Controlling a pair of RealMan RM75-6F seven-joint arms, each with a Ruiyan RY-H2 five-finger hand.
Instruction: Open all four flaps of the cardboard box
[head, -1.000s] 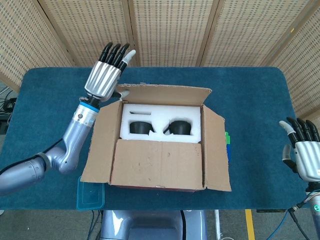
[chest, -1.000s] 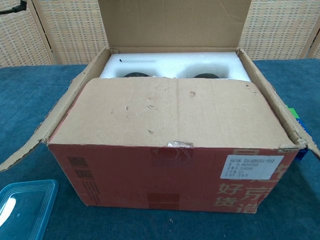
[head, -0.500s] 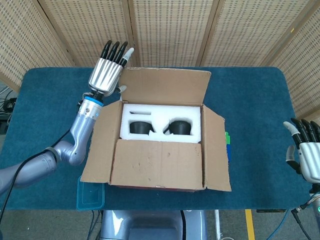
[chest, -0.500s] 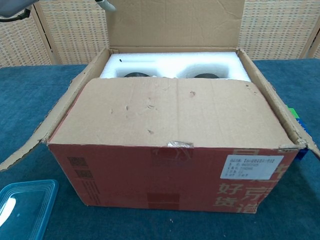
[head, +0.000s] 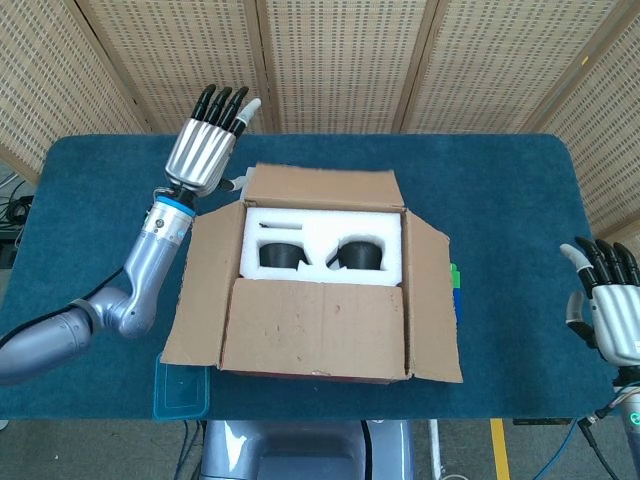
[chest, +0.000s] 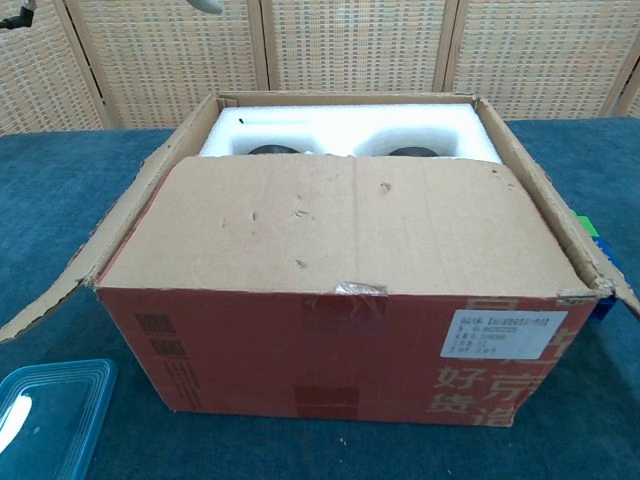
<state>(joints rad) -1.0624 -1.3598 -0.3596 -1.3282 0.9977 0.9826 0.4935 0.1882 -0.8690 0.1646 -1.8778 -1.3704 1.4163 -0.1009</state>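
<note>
The cardboard box (head: 320, 290) (chest: 350, 340) stands mid-table with red printed sides. Its far flap (head: 325, 186) now lies folded back and outward. The left flap (head: 200, 290) and right flap (head: 432, 300) hang open to the sides. The near flap (head: 315, 325) (chest: 340, 235) still lies over the front half of the opening. White foam (head: 322, 228) with two dark round recesses shows inside. My left hand (head: 205, 145) is raised with fingers spread, just left of the far flap's corner, holding nothing. My right hand (head: 605, 300) hovers open at the table's right edge, far from the box.
A clear blue plastic lid (head: 182, 390) (chest: 45, 415) lies at the front left edge of the blue-covered table (head: 500, 200). Small green and blue items (head: 455, 290) peek out beside the box's right flap. Wicker screens stand behind the table.
The far flap, upright before, has dropped backward and outward. My left hand has pulled slightly left, away from it. The right hand has barely moved.
</note>
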